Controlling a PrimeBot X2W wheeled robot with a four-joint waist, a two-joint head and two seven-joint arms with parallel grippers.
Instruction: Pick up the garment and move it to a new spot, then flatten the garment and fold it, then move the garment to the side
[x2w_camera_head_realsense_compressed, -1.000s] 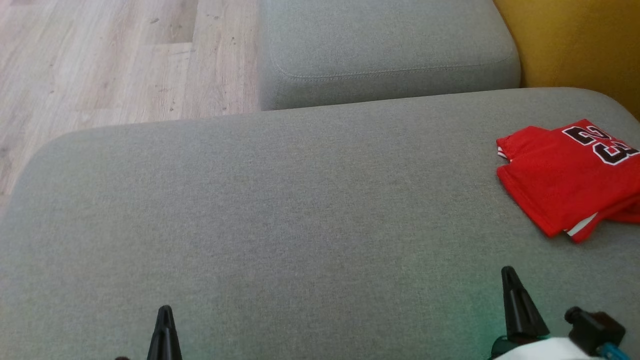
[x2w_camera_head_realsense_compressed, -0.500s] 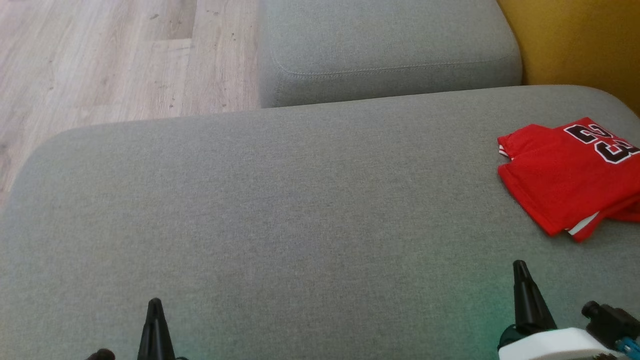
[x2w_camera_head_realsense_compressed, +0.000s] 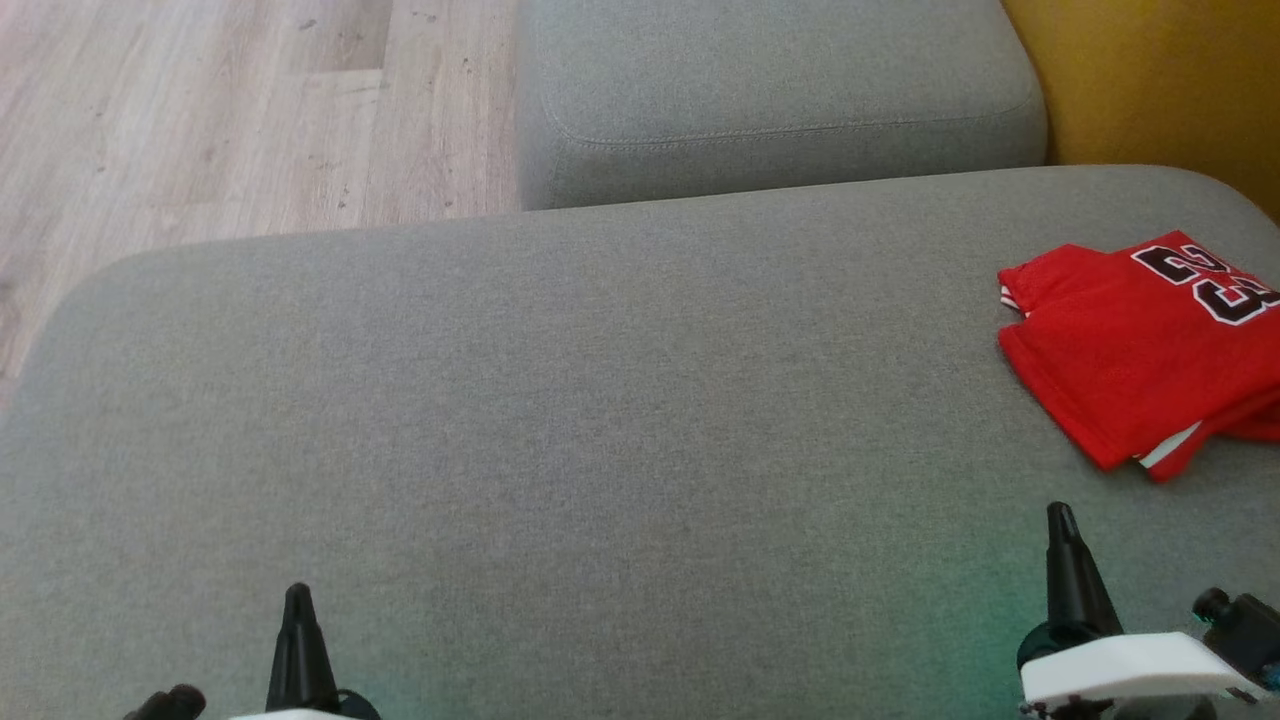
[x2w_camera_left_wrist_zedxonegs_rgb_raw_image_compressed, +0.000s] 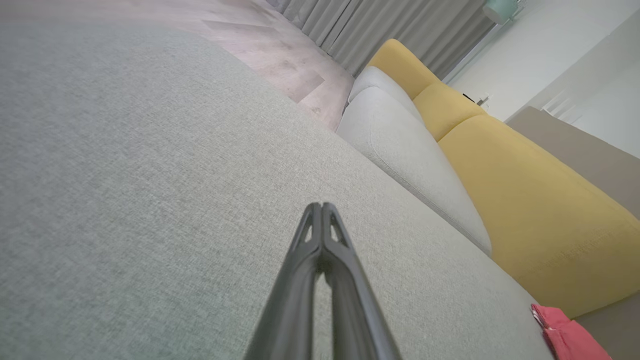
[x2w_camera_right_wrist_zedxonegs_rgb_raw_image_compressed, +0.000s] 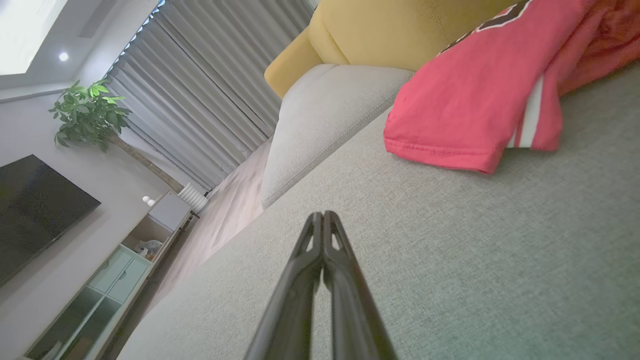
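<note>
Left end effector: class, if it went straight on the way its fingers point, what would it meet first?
Probably the grey seat cushion itself: the left end effector points at bare fabric. The red garment lies far to its right.

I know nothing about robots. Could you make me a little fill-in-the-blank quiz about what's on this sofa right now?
1. The jersey lying on the grey sofa seat is coloured ___.
2. The left claw and the right claw hold nothing, and the fingers of each are ___.
3. The jersey lies nearer the ___ claw.
4. The sofa backrest beyond the jersey is coloured ___.

Missing words: red; shut; right; yellow.
</note>
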